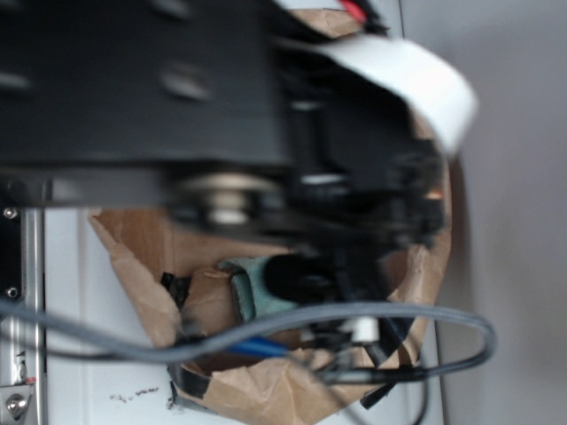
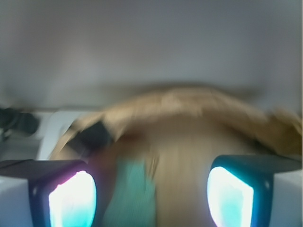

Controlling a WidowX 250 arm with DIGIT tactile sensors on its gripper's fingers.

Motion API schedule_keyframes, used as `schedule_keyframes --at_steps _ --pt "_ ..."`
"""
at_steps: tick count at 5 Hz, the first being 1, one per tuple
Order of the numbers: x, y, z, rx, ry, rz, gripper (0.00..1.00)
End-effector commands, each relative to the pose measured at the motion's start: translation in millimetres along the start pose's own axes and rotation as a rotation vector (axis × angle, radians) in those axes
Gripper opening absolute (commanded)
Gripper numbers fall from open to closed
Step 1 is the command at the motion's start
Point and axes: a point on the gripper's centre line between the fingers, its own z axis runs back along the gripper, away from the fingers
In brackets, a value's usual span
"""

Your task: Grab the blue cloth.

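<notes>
Backdrop: grey wall (image 2: 151,42) standing behind a crumpled brown paper bag (image 1: 266,390).
Blue cloth (image 2: 132,194): lying inside the bag, left of centre.
End effector (image 2: 151,194): fingers spread apart, empty.
Advice: shifting leftward over the cloth before descending.

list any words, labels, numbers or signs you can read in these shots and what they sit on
None can be read.
Small dark marks on the white table surface in the exterior view: too small and blurred to read.
The crumpled brown paper bag, the teal terry cloth and the black robot arm show no text.
The wrist view is motion-blurred.
</notes>
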Motion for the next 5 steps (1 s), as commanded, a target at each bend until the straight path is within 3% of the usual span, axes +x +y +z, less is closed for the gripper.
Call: schedule_keyframes --at_steps 1,2,3,4,5 --pt "10 2 16 0.010 -0.060 -0.002 1.00" --pt "10 2 16 0.010 -0.060 -0.002 1.00" --pt "-28 -5 -2 0.036 0.017 -0.067 1.00" --pt "-48 -19 -14 0.120 0.197 -0.089 1.00" --pt "-59 -29 -23 0.132 0.249 -0.113 1.00"
